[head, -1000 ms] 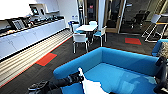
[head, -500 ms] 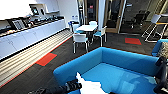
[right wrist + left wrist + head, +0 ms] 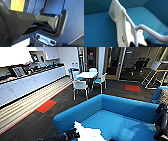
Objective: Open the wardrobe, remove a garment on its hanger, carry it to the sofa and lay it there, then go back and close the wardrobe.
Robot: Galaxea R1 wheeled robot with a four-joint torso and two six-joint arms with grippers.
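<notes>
White garment (image 3: 120, 28), creased, small dark label print, draped on thin white hanger (image 3: 130, 21) with curved hook. Hangs over the blue sofa (image 3: 125, 109) seat near its front-left arm, lower folds touching the cushion. Left gripper (image 3: 71, 135) clamps the hanger. Right gripper: grip state unreadable.

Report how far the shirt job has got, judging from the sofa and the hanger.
Done: the white T-shirt is out of the wardrobe, hanging on its thin white hanger, and has reached the large bright blue fabric sofa. In hand: the left arm holds it over the seat, its lower part seemingly touching the cushion. Left: laying it down, letting go, then closing the wardrobe.
</notes>
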